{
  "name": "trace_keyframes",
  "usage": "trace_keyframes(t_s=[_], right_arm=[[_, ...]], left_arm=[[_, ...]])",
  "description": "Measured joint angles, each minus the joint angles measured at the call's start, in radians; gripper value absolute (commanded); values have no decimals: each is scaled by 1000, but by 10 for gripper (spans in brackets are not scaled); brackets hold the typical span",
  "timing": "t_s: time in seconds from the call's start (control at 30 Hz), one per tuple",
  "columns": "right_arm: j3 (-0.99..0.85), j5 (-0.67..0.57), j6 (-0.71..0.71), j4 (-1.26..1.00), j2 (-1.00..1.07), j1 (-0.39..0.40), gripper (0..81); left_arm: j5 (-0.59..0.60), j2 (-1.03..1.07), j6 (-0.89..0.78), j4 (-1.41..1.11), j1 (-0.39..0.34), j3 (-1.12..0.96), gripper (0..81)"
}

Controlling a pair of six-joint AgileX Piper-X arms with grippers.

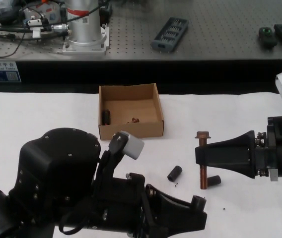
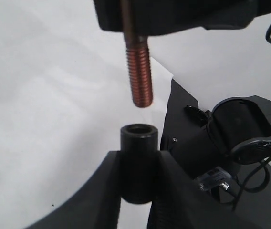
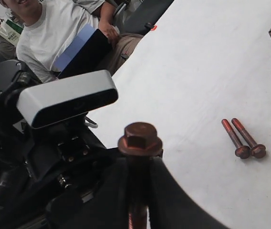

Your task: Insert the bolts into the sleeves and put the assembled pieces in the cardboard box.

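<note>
Narrowly apart: bolt [image 2: 139, 71] tip above sleeve [image 2: 139, 143] rim.

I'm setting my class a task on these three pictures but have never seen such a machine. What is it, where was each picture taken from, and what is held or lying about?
These are two robot arms at a white-covered bench. One picture looks down from behind them; the other two come from a camera on each arm's wrist. The left gripper has its fingers shut on a black sleeve, held upright. The right gripper grips a copper-coloured bolt, its threaded end hanging just above the sleeve's opening, not yet inside. On the bench lie a cardboard box, two loose sleeves and two spare bolts.
</note>
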Motion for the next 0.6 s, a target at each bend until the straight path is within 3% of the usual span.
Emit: trace_keyframes(t_s=[0.6], right_arm=[[0,-4,0,-3,0,0,61]], left_arm=[[-31,0,-46,-71,0,0,6]])
